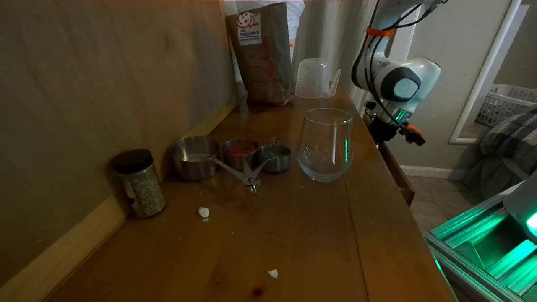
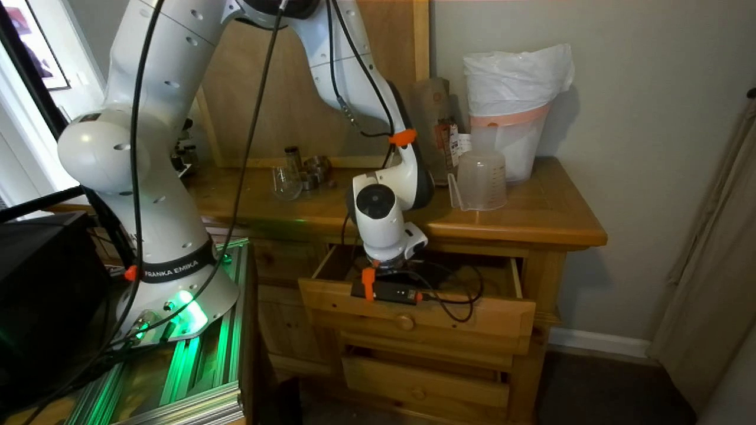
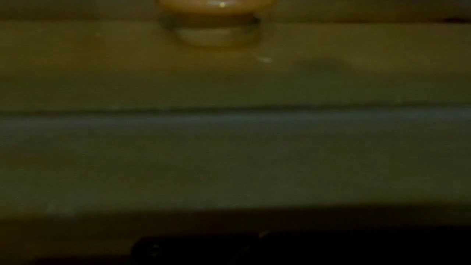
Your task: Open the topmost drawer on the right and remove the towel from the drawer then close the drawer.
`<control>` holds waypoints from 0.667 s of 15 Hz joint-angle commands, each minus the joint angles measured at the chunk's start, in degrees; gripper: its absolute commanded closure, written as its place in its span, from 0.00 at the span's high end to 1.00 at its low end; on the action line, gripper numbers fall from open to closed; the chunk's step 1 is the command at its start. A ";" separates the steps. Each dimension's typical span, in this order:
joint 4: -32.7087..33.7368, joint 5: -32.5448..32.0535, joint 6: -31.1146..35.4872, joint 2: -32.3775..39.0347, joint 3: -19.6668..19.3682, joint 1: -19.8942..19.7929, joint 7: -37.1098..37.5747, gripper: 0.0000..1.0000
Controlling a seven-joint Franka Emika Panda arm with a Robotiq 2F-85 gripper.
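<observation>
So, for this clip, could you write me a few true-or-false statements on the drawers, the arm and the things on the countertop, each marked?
1. The top drawer is pulled open. True.
2. The drawer beneath it is fully shut. False: the lower drawer also stands partly out.
3. The clear glass stands upright on the countertop. True.
4. The dark-lidded jar touches the paper bag. False: the dark-lidded jar stands apart from the paper bag, nearer the measuring cups.
5. The arm has its end down at the top drawer. True.
</observation>
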 commanded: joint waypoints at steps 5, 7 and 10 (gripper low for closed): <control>-7.85 0.85 2.18 -12.64 -0.88 0.64 -2.02 0.01; -10.11 0.87 3.71 -16.20 -1.03 0.74 -1.58 0.01; -13.00 0.34 6.18 -21.10 -0.90 0.81 -0.92 0.01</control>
